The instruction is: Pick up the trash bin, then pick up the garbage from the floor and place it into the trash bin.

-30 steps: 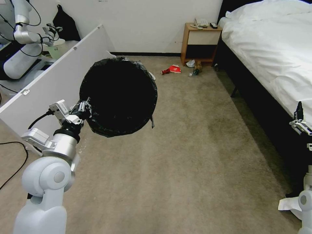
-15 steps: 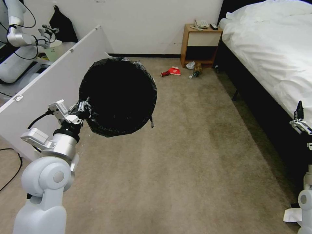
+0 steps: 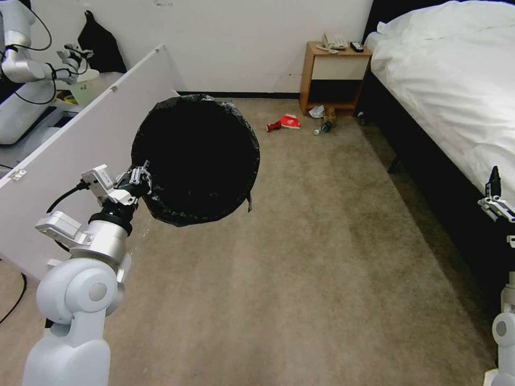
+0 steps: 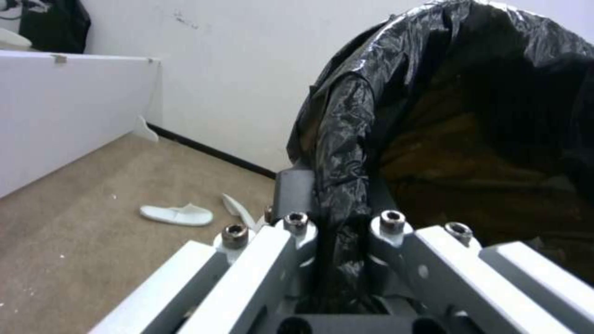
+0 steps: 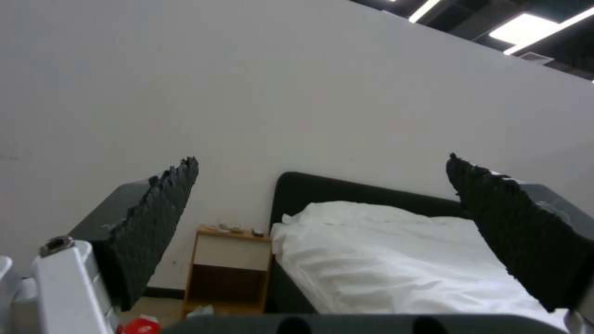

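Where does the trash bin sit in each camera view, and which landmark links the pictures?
Head view: trash bin left of centre, rim gripped by the left tool.
Left wrist view: upper right, its black-bagged rim pinched by that tool.
Right wrist view: the open right tool frames the bed and nightstand instead.
Shared landmark: the white wall.

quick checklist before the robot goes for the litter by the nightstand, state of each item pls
1. Left gripper clamped on the trash bin rim: ok.
2. Bin lifted, mouth open: ok.
3. Right gripper open and empty, raised beside the bed: ok.
4. Litter in sight on the floor near the nightstand: ok.
5. Carpet path to the litter free of obstacles: ok.
6. White slipper lies apart near the left board: cannot tell if reachable from here.
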